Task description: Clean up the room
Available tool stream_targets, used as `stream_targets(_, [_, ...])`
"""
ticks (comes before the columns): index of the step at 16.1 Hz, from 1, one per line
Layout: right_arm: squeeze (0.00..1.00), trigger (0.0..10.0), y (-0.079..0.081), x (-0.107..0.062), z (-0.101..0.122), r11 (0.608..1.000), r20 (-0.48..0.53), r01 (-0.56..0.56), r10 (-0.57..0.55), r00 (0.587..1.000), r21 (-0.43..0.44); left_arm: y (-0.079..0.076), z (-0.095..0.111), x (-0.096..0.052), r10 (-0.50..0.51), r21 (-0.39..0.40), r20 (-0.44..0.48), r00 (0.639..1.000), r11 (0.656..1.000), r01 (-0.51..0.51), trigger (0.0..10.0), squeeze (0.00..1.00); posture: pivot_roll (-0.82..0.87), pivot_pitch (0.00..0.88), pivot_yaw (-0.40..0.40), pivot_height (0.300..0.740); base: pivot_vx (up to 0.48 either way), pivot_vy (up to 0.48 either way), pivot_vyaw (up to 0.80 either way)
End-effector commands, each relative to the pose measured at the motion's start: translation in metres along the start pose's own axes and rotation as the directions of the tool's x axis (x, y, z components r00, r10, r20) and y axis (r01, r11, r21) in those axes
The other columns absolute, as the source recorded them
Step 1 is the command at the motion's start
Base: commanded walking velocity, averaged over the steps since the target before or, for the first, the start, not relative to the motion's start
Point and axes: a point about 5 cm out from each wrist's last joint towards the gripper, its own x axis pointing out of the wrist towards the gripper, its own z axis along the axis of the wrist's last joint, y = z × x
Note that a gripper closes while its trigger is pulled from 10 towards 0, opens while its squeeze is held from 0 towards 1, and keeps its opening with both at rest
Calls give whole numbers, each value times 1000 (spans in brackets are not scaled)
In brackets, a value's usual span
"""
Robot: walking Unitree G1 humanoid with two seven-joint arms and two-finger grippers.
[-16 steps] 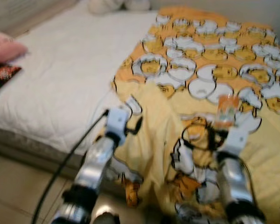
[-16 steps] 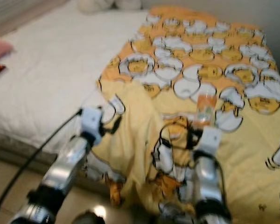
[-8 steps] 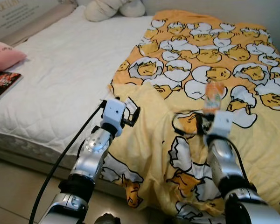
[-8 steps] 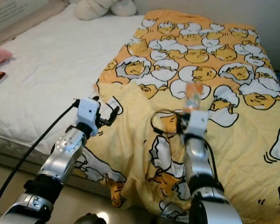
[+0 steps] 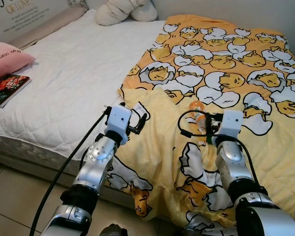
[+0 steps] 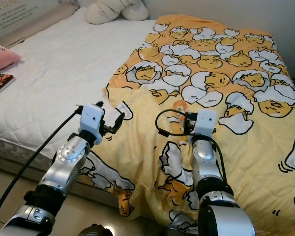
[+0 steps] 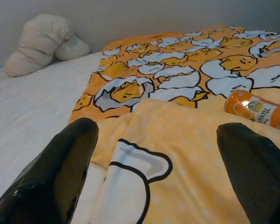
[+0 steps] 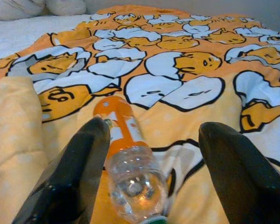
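Change since a second ago: bottle (image 8: 126,154), then upright in the right gripper (image 8: 149,182), is now lying on its side on the yellow egg-print blanket (image 5: 236,59), orange label pointing away. Right gripper: fingers spread wide either side of the bottle, not gripping, likely releasing it or resetting its grasp. Left gripper (image 7: 158,172): open, empty, hovering above the blanket's folded edge. Bed (image 5: 64,83): carrying a book (image 5: 7,88), pink pillow (image 5: 7,56) and cream pillow (image 5: 125,10), awaiting tidying.
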Motion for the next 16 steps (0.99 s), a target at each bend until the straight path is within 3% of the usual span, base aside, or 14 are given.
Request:
stream_targets(1, [0,0,-4,-4,-8,1000,-23,19,-19,1000,-1,-3,-2,-1,-17,11,-7,1000,1000,17,10000,0,71,0,12,740,0,0,0])
stream_targets(2, [0,10000,-4,-7,-12,999,-33,31,-31,999,11,-5,-1,-1,-20,9,-5,1000,1000,20,10000,0,67,0,15,740,0,0,0])
stream_targets(3, [1000,10000,-1,-6,-11,999,-27,14,-13,1000,43,-5,-1,1,-13,13,-7,1000,1000,13,10000,0,65,0,18,740,0,0,0])
stream_targets(5, [1000,10000,6,-2,0,999,21,-25,24,999,34,-5,0,3,9,-2,-8,1000,1000,-9,10000,0,63,0,19,740,0,0,0])
stream_targets(7, [1000,10000,2,-9,19,998,174,-18,29,984,-65,-10,8,-1,11,-2,30,999,1000,-11,10000,0,69,0,-4,740,0,0,0])
stream_targets(9, [1000,10000,-16,-58,5,994,233,-2,28,972,-112,-14,10,-26,14,-25,51,999,1000,-12,10000,0,64,0,-23,740,0,0,0])
stream_targets(10, [1000,10000,-25,-80,-5,996,216,14,4,976,-85,-15,12,-34,16,-61,62,998,998,-12,10000,0,63,0,-30,740,0,0,0])
stream_targets(12, [1000,10000,-31,-96,-16,999,185,30,-22,982,-44,-16,15,-35,29,-101,93,995,995,-19,10000,0,56,0,-28,740,240,0,0])
stream_targets(16, [1000,10000,-23,-87,-18,1000,120,17,-16,993,-3,-14,23,-24,28,-79,94,995,997,-21,10000,0,39,0,-7,740,480,0,0])
